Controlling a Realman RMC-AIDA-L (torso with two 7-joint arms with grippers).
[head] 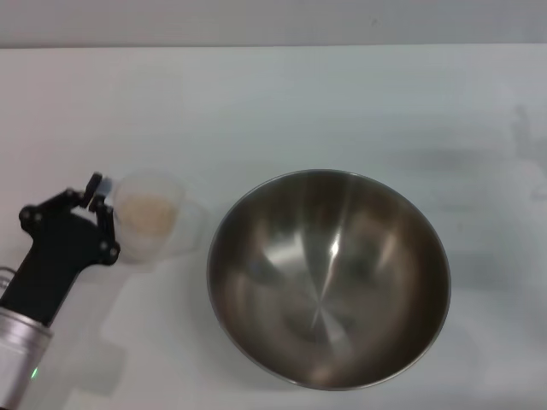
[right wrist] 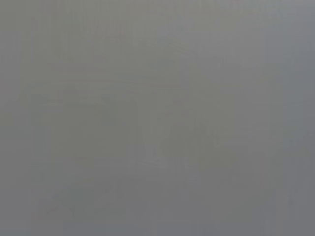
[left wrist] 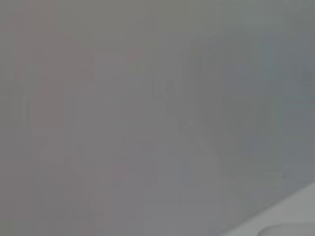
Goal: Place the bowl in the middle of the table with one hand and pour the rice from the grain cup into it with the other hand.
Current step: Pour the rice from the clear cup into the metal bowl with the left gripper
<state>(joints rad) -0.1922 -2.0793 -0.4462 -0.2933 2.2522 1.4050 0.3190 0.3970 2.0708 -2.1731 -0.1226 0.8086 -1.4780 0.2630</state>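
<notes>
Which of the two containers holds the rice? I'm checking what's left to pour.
The grain cup, the small clear one at the left gripper, holds the rice. The big steel bowl beside it is empty.

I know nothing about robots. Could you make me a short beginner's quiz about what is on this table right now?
1. True or false: the rice is already in the bowl.
2. Which gripper is beside the grain cup?
A. the left gripper
B. the right gripper
C. both
3. Fill the gap: on the table, the cup stands to the robot's ____ of the bowl.

Key
1. False. The bowl holds nothing; the rice sits in the cup.
2. A. Its fingertips are at the cup's edge. The right gripper shows in no view.
3. Left.
</notes>
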